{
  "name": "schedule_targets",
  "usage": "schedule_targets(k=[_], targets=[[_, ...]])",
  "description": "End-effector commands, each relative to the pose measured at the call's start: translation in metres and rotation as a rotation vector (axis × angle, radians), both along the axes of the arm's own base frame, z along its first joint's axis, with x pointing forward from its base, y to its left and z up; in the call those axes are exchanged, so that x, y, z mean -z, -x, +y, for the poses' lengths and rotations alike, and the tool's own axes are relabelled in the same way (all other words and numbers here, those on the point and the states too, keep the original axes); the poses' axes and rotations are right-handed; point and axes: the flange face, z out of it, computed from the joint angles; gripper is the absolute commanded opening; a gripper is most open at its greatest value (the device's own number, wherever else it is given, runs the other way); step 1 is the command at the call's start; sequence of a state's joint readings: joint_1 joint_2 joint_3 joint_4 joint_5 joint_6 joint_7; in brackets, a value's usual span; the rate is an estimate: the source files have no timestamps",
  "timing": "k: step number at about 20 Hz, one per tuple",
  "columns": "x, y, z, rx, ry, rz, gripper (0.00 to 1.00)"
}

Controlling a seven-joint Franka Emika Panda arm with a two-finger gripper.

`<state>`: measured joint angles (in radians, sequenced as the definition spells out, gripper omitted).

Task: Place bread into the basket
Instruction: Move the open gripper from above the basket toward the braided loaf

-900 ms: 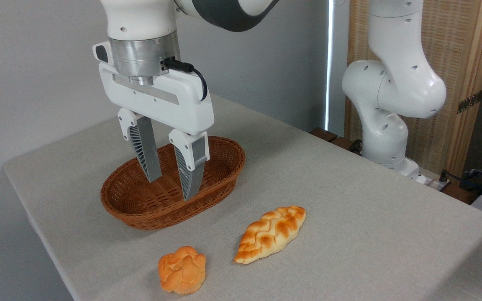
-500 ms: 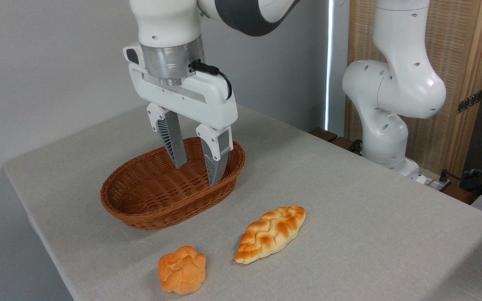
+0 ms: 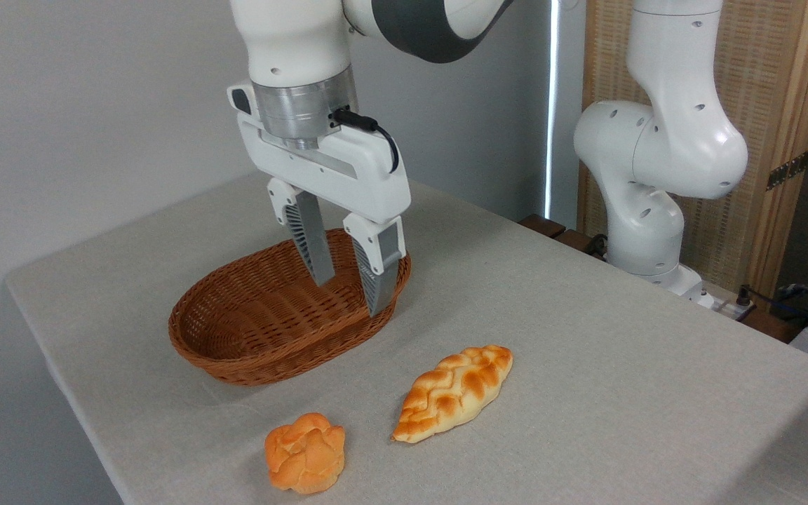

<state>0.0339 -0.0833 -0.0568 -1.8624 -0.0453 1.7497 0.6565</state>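
The cloth-covered table (image 3: 586, 337) carries three things — basket (image 3: 264, 351), bread (image 3: 454, 393), round bun (image 3: 305, 452).

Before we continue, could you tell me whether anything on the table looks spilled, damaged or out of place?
Nothing stands out. The basket sits upright and empty, the bread and the round bun lie intact on the cloth, and the open hand hangs over the basket.
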Motion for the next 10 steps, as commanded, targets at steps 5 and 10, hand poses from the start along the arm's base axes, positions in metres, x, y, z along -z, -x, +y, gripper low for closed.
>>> schedule_targets(k=[5, 10], targets=[[0.015, 0.039, 0.006, 0.128, -0.115, 0.012, 1.00], [0.066, 0.067, 0.013, 0.152, -0.138, 0.029, 1.00]])
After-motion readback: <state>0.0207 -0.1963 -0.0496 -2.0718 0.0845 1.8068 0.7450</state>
